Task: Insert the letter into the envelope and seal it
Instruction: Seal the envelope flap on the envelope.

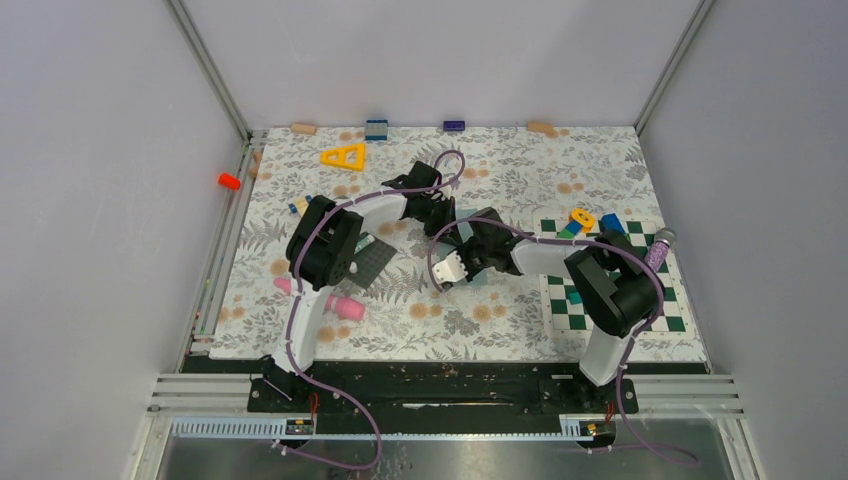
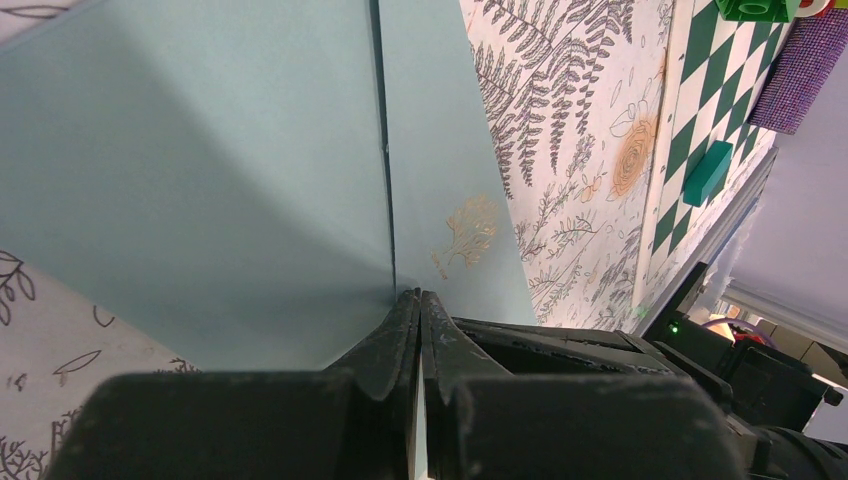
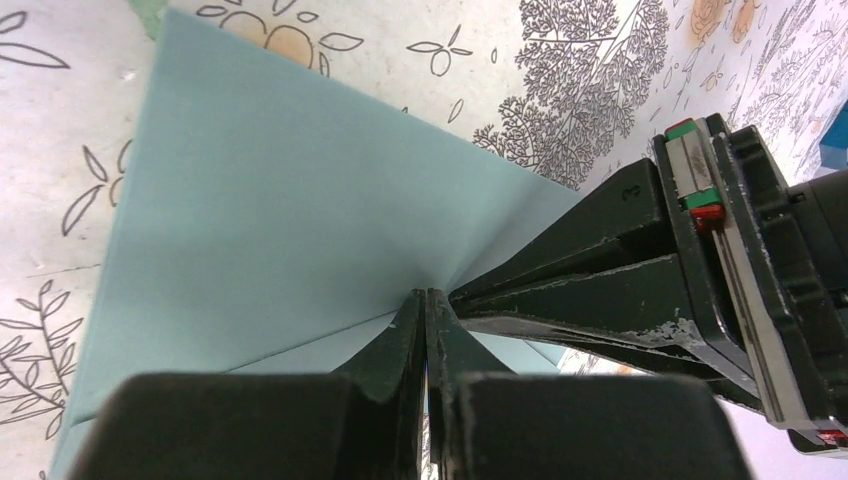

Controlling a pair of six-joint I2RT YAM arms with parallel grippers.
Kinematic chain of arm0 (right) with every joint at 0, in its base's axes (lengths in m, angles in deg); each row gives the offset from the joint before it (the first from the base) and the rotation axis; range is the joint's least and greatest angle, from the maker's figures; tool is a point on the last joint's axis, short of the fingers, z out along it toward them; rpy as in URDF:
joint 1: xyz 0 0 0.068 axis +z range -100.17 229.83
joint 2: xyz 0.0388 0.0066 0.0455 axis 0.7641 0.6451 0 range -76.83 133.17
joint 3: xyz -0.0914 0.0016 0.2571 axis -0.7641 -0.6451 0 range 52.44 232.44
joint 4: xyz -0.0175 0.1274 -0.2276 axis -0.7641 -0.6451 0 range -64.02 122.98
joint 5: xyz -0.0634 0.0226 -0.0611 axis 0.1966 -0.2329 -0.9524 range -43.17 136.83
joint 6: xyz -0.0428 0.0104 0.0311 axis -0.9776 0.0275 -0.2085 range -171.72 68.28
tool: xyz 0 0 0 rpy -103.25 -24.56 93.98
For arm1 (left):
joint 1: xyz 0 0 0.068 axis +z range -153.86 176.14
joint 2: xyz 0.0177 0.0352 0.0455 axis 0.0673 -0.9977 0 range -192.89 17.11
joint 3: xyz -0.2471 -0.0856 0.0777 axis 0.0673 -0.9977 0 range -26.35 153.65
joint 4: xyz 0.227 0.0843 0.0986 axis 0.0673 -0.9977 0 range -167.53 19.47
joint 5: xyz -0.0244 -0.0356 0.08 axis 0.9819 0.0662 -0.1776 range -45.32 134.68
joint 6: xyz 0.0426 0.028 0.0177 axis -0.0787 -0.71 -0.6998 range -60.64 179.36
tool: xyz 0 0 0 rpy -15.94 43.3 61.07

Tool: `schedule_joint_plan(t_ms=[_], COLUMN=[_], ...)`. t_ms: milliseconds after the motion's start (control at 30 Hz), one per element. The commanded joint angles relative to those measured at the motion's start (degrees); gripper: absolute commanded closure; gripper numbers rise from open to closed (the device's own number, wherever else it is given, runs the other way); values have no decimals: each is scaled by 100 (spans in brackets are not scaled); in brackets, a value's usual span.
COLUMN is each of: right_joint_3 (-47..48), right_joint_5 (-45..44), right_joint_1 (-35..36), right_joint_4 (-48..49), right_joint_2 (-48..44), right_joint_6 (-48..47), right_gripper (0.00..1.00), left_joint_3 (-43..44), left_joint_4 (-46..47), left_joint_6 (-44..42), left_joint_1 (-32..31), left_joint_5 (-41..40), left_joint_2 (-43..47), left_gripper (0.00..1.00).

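Note:
The teal-grey envelope (image 2: 200, 180) lies flat on the floral table cover, with a seam line and a small gold sprig print on it. In the right wrist view its straight-edged flap (image 3: 280, 220) lies down with one long seam showing. My left gripper (image 2: 418, 296) is shut, with its tips resting on the envelope at the seam. My right gripper (image 3: 425, 293) (image 3: 600, 255) is shut, with its tips on the flap right beside the left fingers. In the top view both grippers (image 1: 445, 215) (image 1: 465, 238) meet mid-table and cover the envelope. The letter is not in sight.
A dark grey mat (image 1: 372, 262) and a pink cylinder (image 1: 330, 302) lie by the left arm. A green checkered board (image 1: 660, 300) with small blocks and a purple cylinder (image 1: 660, 245) is on the right. A yellow triangle (image 1: 343, 156) and bricks sit along the back edge.

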Motion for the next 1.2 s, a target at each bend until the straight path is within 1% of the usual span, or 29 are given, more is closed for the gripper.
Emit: schedule_joint_plan(t_ms=[0,200,267,467,667,800,933,1033,1167], right_joint_3=[198,248,181,-166,-332,-342,-147,110,572], right_joint_5=[-243,-197,-75,152,184,264,142,-3,-227], right_joint_1=[13,5,-2,-20,-20,-15,-11,-15,-11], right_joint_4=[-146,-328,-716,-1399,-1721,-1747,-1460,-1201,-1150], right_joint_2=[210,180,58,-444,-731,-725,-466,-190,154], right_joint_6=[278,275,175,-144,-256,-221,-10,155,472], right_gripper=[100,100,100,100,100,100,100,100,100], left_joint_3=[88,84,72,79,57,68,63,60,57], left_joint_4=[-100,-95,-99,-100,-100,-97,-100,-96,-96], left_joint_6=[-190,-199,-206,-217,-239,-227,-217,-226,-217], left_joint_1=[-2,-4,-5,4,4,5,7,11,9], left_joint_5=[-251,-279,-288,-307,-318,-320,-298,-297,-276], left_joint_2=[-165,-159,-143,-123,-95,-94,-103,-110,-122], left_gripper=[100,100,100,100,100,100,100,100,100])
